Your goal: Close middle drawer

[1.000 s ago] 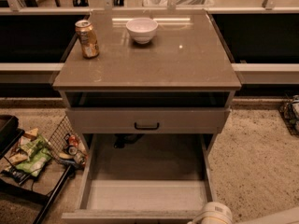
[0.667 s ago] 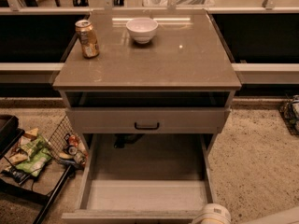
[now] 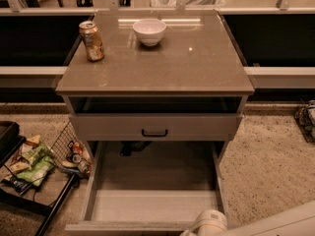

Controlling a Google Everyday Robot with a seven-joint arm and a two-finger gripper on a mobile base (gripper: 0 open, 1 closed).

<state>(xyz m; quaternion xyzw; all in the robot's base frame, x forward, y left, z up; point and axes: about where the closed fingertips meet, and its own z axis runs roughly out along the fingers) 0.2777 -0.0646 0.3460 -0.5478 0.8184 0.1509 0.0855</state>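
The middle drawer (image 3: 152, 205) is pulled far out of the grey-beige cabinet, and its empty inside faces up. Its front runs along the bottom edge of the camera view, and its handle is hidden. Above it, the taller drawer front (image 3: 113, 127) with a dark pull handle (image 3: 154, 132) sits almost flush under the cabinet top. My gripper (image 3: 199, 227) is at the bottom edge, at the right end of the open drawer's front. Only its white rounded body and the arm (image 3: 280, 225) show.
A soda can (image 3: 92, 41) and a white bowl (image 3: 149, 31) stand on the cabinet top (image 3: 197, 63). A wire basket with snack bags (image 3: 34, 161) sits on the floor to the left. Speckled floor (image 3: 270, 166) lies to the right. A dark object (image 3: 307, 119) is at the right edge.
The white end of my arm has shifted slightly left along the open drawer's front. The drawer itself has not moved.
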